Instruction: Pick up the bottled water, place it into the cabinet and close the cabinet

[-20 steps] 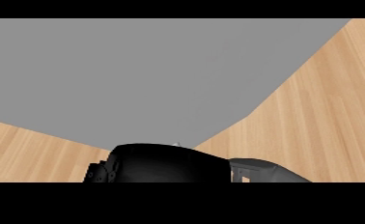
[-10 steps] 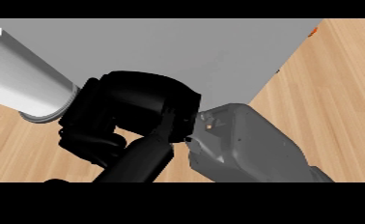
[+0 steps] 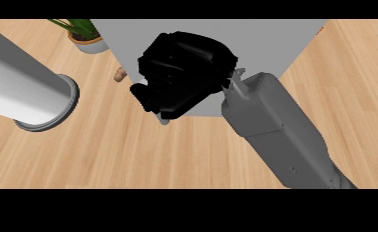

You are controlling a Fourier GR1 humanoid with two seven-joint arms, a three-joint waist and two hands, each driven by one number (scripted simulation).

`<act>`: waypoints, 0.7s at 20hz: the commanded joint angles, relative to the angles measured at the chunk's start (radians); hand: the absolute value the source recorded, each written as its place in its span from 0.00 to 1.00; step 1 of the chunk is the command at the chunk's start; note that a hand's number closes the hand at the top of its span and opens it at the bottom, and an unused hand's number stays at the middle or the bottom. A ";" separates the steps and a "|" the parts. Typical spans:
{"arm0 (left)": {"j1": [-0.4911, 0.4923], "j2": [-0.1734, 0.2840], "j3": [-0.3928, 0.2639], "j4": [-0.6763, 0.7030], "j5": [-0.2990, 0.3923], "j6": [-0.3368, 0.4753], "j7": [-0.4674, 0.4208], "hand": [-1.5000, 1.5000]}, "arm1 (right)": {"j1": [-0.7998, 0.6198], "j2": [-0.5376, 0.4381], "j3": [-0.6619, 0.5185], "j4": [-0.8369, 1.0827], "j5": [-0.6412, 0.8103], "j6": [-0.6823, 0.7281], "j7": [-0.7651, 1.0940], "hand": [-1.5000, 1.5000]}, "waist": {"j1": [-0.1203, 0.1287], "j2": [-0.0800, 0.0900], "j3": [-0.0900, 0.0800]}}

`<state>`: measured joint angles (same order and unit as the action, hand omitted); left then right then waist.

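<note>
My right hand point(image 3: 181, 78) is black, with its fingers curled, and hangs in front of the grey cabinet point(image 3: 273, 38) at the top middle of the head view. Its grey forearm point(image 3: 277, 126) comes in from the lower right. A small pale grey piece point(image 3: 164, 122) pokes out under the fingers; it looks like part of the cabinet door's handle, and the rest of the handle is mostly hidden by the hand. The cabinet's inside does not show from here, but its door does. My left hand is out of sight.
A light grey cylinder with a rimmed end point(image 3: 33, 93) slants across the left side above the wooden counter point(image 3: 148, 156). A potted plant point(image 3: 85, 36) stands at the top left, beside the cabinet. A small tan object point(image 3: 118, 75) lies by the cabinet's left edge.
The view has pulled back from the cabinet. My right hand has moved up and to the right against the cabinet's front, and the plant and the tan object have come into sight.
</note>
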<state>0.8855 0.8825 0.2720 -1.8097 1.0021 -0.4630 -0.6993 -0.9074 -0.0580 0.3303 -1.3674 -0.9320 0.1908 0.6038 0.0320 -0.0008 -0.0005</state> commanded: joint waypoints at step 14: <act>-0.054 -0.086 0.034 -0.033 -0.026 -0.059 0.081 0.00 | -0.176 -0.033 -0.175 0.277 0.244 0.090 -0.291 0.00 | 0.009 0.008 -0.001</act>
<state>0.8432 0.8147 0.3140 -1.8312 0.9924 -0.4979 -0.6096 -0.9526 -0.0511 0.2901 -1.2000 -0.7518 0.3764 0.3909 0.0325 -0.0113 -0.0029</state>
